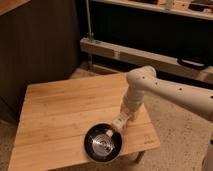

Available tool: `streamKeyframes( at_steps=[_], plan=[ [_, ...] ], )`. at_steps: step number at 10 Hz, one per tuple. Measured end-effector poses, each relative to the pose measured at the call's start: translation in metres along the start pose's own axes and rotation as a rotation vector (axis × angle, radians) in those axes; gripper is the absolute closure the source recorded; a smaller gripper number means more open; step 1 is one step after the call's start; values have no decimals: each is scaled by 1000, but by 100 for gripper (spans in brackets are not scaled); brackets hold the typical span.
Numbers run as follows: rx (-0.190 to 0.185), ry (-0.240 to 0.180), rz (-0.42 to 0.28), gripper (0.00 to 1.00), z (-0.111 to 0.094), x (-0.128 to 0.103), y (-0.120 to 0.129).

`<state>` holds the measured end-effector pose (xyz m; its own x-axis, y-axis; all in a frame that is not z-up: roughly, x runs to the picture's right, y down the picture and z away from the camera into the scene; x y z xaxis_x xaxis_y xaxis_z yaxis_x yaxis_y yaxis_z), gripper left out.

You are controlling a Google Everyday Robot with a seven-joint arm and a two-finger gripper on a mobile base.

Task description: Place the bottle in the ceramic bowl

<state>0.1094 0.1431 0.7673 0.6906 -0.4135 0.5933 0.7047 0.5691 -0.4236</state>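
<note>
The black ceramic bowl (103,143) with shiny rings inside stands near the front edge of the wooden table (60,115). My gripper (119,124) points down and left, just above the bowl's back right rim. It is starting to open around the small white bottle (115,127), which hangs tilted with its lower end over the rim. My white arm (142,82) reaches in from the right.
The table's right edge and front right corner (150,142) lie close to the bowl. A metal shelf rail (150,57) and a dark cabinet (40,45) stand behind the table. Speckled floor lies to the right.
</note>
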Motion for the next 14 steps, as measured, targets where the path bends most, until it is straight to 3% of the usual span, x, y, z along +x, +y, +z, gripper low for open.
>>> streamKeyframes(
  at_steps=[2,3,6,9,12,13,14],
  plan=[
    [-1,-26,-59,57,7,-21,-10],
    [-4,-43,-107,44,13,-41,-24],
    [-17,-71,-229,21,23,-101,-41],
    [-52,-31,-294,20,25,-134,-37],
    [-70,15,-235,20,23,-120,-21],
    [-67,20,-198,20,22,-107,-14],
    [-68,17,-204,20,23,-110,-17]
  ],
)
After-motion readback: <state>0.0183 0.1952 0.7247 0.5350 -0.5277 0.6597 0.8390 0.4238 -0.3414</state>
